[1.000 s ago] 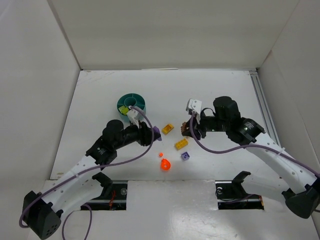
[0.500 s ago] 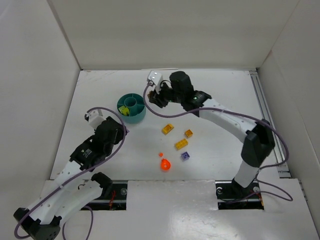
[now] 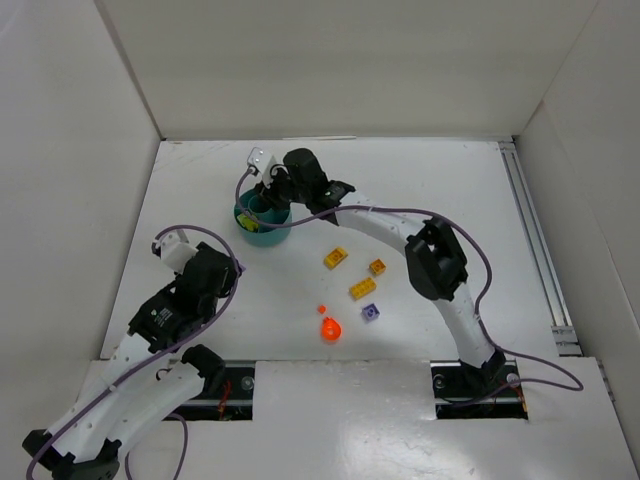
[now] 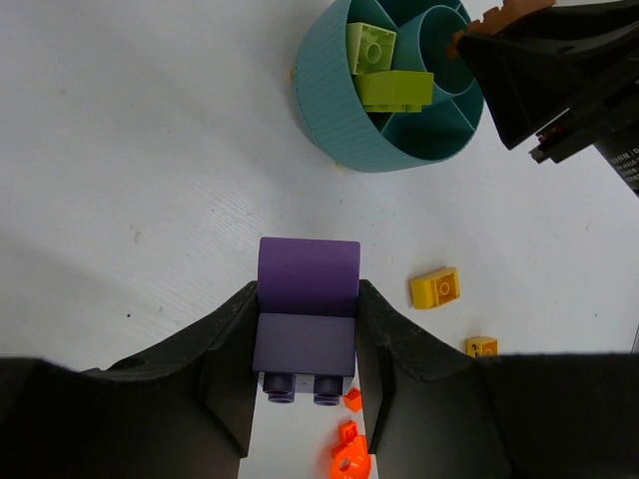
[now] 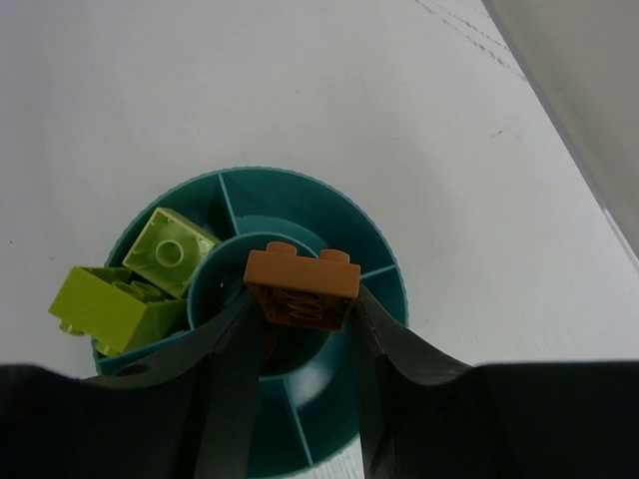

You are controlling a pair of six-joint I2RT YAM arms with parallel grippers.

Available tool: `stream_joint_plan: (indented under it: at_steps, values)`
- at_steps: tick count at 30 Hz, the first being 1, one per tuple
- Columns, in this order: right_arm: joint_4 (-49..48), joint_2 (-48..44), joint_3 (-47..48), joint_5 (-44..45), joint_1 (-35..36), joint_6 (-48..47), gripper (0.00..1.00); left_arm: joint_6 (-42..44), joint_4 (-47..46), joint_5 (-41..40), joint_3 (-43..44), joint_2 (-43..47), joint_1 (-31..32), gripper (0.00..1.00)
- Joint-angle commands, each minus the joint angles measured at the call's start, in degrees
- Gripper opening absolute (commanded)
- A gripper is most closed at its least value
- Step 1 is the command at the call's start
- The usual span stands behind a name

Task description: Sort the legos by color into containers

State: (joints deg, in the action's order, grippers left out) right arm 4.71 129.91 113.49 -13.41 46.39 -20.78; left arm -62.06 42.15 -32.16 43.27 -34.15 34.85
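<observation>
Care is needed: the right claw (image 5: pixel 301 311) grips a brown brick (image 5: pixel 303 282) just above the middle cup (image 5: pixel 225 271) of the dish (image 5: pixel 387 284). Better to go low over a section without green bricks (image 5: pixel 130 287), then let go. The left claw (image 4: pixel 307 351), apart from the dish, grips a purple brick (image 4: pixel 308 299).

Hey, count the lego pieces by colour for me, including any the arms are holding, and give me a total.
Orange-yellow legos: 3
Lime green legos: 2
Purple legos: 2
Orange-red bits: 2
Brown legos: 1
Total: 10
</observation>
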Motion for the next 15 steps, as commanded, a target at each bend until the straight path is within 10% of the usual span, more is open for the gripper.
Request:
stream_joint_plan:
  at_steps: [1,15]
  values:
    - [-3.5,0.5,3.9,0.6,0.8,0.8,0.06,-0.3,-0.3,-0.7,1.7,-0.2,0.0,0.0]
    - [-3.5,-3.2,-0.4,-1.1,2.4,1.4,0.28,1.4,-1.4,0.3,1.2,0.8,0.0,0.0]
